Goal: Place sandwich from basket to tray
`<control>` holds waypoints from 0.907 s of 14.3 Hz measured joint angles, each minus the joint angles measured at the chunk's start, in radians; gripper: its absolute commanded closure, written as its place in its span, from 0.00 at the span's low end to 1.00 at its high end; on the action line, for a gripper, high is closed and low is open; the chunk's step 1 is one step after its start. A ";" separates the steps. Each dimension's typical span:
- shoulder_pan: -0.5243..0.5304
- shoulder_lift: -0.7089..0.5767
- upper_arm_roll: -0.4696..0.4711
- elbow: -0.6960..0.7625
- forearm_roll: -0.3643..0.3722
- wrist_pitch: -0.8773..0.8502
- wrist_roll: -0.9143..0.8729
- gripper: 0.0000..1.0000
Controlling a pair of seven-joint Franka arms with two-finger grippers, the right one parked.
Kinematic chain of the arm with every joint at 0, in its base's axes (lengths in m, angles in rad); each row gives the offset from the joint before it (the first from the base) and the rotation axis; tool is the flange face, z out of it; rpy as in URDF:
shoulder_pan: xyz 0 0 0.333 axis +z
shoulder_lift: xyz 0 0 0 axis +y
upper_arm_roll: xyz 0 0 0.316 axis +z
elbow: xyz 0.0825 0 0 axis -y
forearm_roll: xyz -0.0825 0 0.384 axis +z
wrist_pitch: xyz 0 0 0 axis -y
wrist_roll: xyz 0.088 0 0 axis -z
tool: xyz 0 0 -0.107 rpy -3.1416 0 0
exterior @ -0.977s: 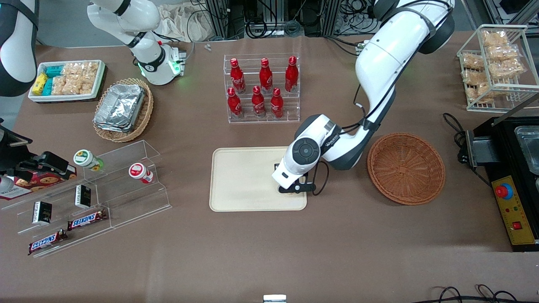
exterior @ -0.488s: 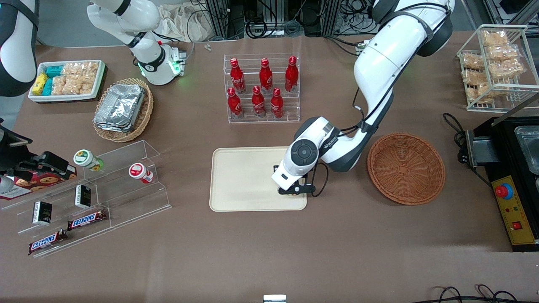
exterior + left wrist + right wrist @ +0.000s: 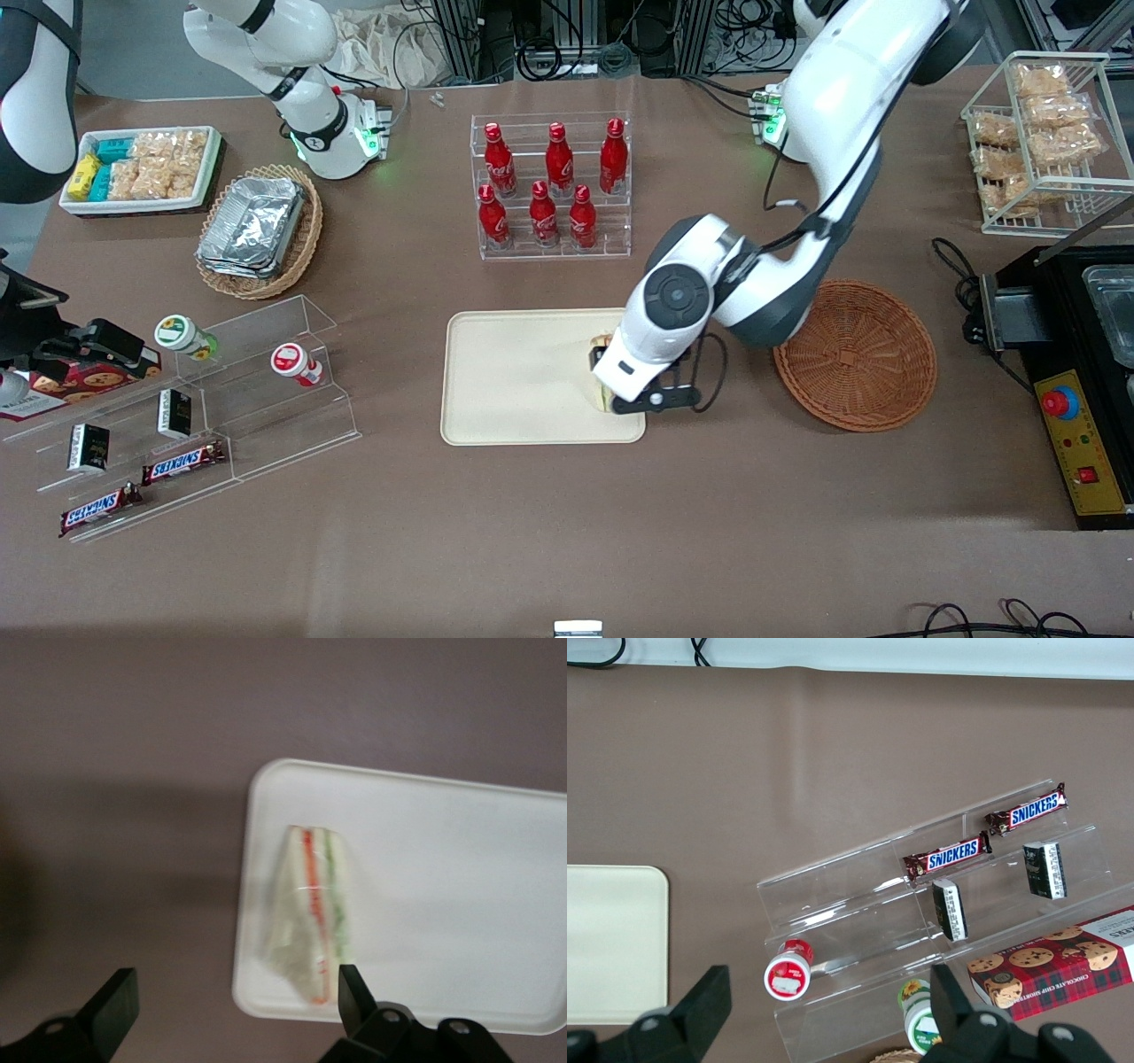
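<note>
The sandwich (image 3: 314,908), a clear-wrapped white wedge with red and green layers, lies flat on the cream tray (image 3: 443,859) near one corner. In the front view only a sliver of the sandwich (image 3: 604,399) shows under the wrist, at the end of the tray (image 3: 514,381) nearest the basket. My left gripper (image 3: 232,997) is open and empty, raised above the sandwich, with one finger (image 3: 350,988) over the sandwich's tip and the other over bare table. In the front view the gripper (image 3: 633,377) hangs over that tray end. The round brown basket (image 3: 855,354) is empty.
A clear rack of red bottles (image 3: 551,186) stands farther from the front camera than the tray. A clear stepped shelf with cups and candy bars (image 3: 204,399) lies toward the parked arm's end. A wire rack of bagged snacks (image 3: 1045,133) and a black box (image 3: 1072,372) stand at the working arm's end.
The left arm has lifted and shifted slightly toward the basket. The sandwich, hidden under the hand before, now shows lying on the tray, apart from the fingers.
</note>
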 measured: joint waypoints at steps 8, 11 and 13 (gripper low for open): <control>0.312 -0.384 0.006 -0.139 -0.176 -0.208 0.333 0.01; 0.400 -0.438 0.001 -0.190 -0.190 -0.218 0.414 0.01; 0.409 -0.450 0.033 -0.219 -0.190 -0.221 0.506 0.01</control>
